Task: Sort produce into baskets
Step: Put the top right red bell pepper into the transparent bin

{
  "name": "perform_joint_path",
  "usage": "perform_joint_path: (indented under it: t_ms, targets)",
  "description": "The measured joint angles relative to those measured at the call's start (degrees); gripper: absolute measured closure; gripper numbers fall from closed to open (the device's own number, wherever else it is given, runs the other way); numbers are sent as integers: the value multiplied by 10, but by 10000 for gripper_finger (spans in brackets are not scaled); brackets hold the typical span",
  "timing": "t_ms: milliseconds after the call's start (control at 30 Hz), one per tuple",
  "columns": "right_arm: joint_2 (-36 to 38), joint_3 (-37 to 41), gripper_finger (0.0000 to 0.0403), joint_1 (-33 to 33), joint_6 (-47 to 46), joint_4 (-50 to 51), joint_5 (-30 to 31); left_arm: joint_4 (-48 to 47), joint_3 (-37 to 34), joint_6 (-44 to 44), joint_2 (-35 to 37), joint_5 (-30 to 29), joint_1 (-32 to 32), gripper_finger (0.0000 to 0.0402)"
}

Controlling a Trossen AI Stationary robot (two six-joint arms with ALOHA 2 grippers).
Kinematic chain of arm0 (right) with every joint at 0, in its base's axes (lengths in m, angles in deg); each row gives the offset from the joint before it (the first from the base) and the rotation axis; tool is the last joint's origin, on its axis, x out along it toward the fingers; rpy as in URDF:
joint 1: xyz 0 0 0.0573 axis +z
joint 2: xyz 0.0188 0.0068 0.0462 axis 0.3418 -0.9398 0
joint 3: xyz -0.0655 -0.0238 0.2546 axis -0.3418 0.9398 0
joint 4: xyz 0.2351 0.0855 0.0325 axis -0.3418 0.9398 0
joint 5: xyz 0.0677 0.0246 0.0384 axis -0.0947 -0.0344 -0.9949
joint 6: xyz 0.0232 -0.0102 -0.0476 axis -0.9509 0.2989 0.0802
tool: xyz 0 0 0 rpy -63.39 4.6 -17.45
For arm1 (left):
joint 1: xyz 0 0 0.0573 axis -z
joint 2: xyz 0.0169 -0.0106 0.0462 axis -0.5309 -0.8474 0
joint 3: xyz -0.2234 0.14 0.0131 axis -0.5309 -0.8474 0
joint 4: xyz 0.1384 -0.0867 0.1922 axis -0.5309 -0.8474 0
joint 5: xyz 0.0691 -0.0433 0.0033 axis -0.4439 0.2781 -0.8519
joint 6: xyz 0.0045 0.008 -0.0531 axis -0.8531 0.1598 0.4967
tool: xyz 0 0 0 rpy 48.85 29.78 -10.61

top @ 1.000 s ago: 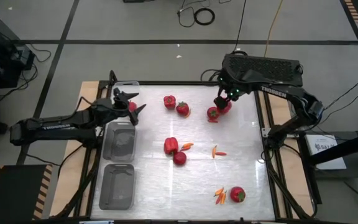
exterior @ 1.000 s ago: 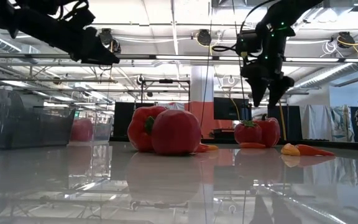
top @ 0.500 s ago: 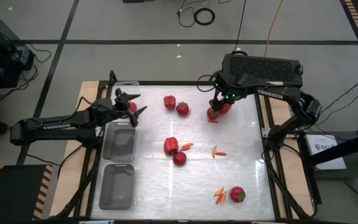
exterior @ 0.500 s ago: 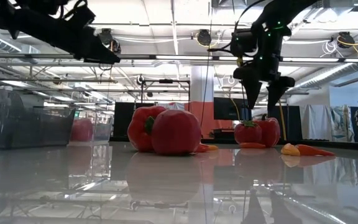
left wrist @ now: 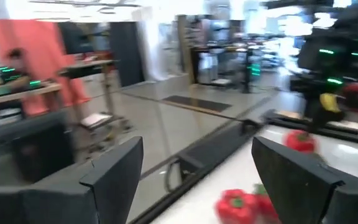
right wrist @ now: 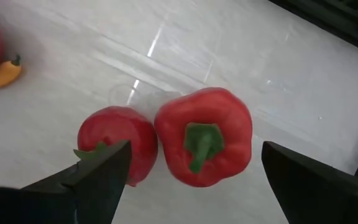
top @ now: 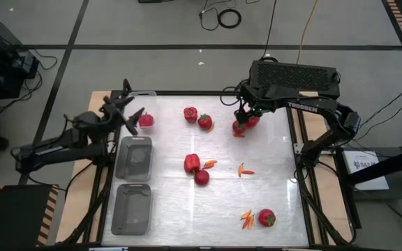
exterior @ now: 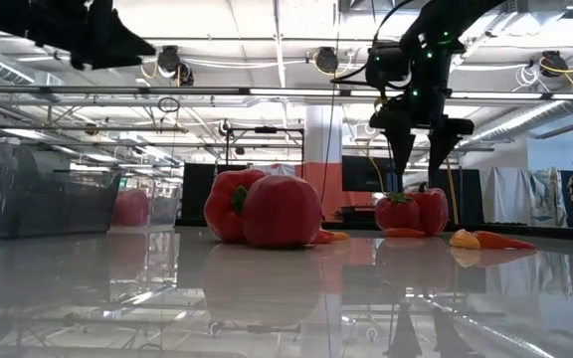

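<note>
My right gripper is open above a red bell pepper and a red tomato that lie side by side at the table's far right. Its fingers stand on either side of the pepper, clear of it and the tomato; the low view shows it above them. My left gripper is open and empty, raised beside the far clear basket. One red tomato lies in that basket. The middle basket and the near basket stand along the left edge.
A pepper and a tomato lie at the far centre, and a pepper and a tomato mid-table. Chilies lie at the centre and near the front, where a tomato also lies.
My left gripper has drawn back from over the far basket toward the table's left edge and has risen, staying open. The tomato has stayed in the basket. My right gripper has shifted slightly toward the table's left above the pepper and tomato.
</note>
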Motion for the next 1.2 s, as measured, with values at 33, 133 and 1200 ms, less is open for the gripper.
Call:
perform_joint_path:
  t_ms: [33, 133, 1200]
  targets:
    - [0, 0, 51, 0, -3, 0, 0, -5, 0, 5, 4, -20, 0, 94]
    - [0, 0, 51, 6, -17, 0, 0, -10, -7, 9, 11, -64, 0, 94]
    - [-1, 41, 261, 36, -79, -42, 80, 29, -34, 8, 13, -127, 0, 94]
